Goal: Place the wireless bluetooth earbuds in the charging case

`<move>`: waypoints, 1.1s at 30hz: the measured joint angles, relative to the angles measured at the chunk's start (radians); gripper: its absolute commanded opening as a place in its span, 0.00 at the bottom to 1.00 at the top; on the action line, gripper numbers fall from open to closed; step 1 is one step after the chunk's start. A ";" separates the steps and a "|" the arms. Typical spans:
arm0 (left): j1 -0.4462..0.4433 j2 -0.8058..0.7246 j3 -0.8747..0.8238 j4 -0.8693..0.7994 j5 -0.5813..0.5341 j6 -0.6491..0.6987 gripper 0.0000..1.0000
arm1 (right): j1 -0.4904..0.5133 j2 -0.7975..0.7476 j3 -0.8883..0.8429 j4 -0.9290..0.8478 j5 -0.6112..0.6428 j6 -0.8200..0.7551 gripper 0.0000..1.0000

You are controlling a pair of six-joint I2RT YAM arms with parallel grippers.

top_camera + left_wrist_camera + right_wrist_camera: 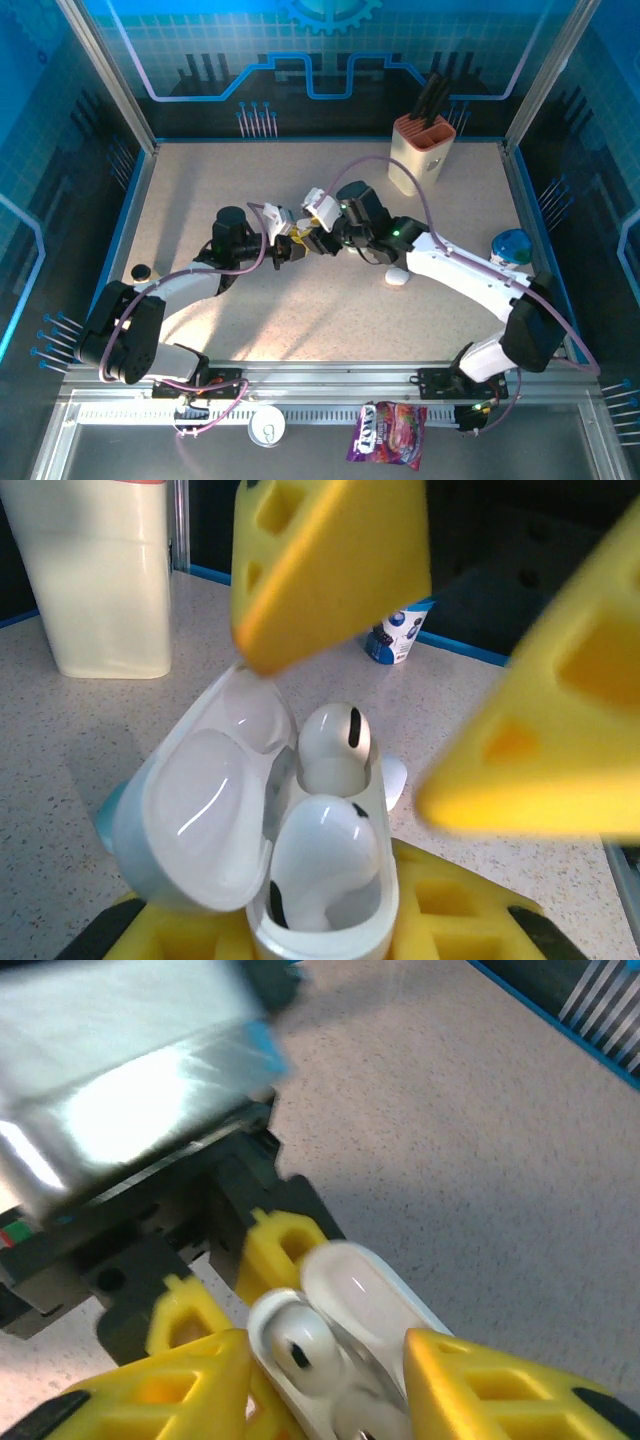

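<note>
At mid-table, seating the buds: 2 earbuds sit in the open charging case [200, 820], and the lid is not yet shut.

The left gripper [285, 250] is clamped on the case's base, lid tipped back. The right gripper [325, 1360] hovers with jaws apart, 1 finger on each side of the case. The upper earbud [335, 745] seems to stand proud of its well, though blur makes this unsure; the lower earbud [325, 865] lies deeper. The next move likely calls for a gentle press, then a clean retreat before closing the lid.

Two white earbuds [335, 745] inside open case [200, 820]
</note>
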 measured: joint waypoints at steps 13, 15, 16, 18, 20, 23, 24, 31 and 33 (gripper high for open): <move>-0.010 0.000 0.000 -0.008 0.000 0.084 0.05 | -0.158 -0.017 0.012 0.029 -0.132 0.220 0.50; -0.024 -0.003 0.000 -0.012 -0.006 0.106 0.05 | -0.166 0.031 0.066 -0.028 -0.139 0.225 0.50; -0.032 -0.007 0.000 -0.021 -0.011 0.116 0.05 | -0.166 0.061 0.100 -0.064 -0.143 0.224 0.49; -0.042 -0.017 0.000 -0.043 -0.019 0.129 0.05 | -0.165 0.113 0.154 -0.121 -0.158 0.220 0.48; -0.047 -0.026 0.000 -0.061 -0.025 0.135 0.05 | -0.166 0.154 0.190 -0.170 -0.177 0.213 0.47; -0.050 -0.031 0.001 -0.085 -0.035 0.135 0.05 | -0.166 0.189 0.204 -0.217 -0.212 0.205 0.47; -0.051 -0.031 0.001 -0.098 -0.039 0.134 0.05 | -0.167 0.192 0.205 -0.228 -0.223 0.201 0.47; -0.052 -0.031 0.001 -0.116 -0.092 0.098 0.03 | -0.168 0.165 0.190 -0.272 -0.302 0.153 0.47; -0.052 -0.031 0.001 -0.110 -0.099 0.083 0.03 | -0.166 0.146 0.176 -0.288 -0.309 0.137 0.49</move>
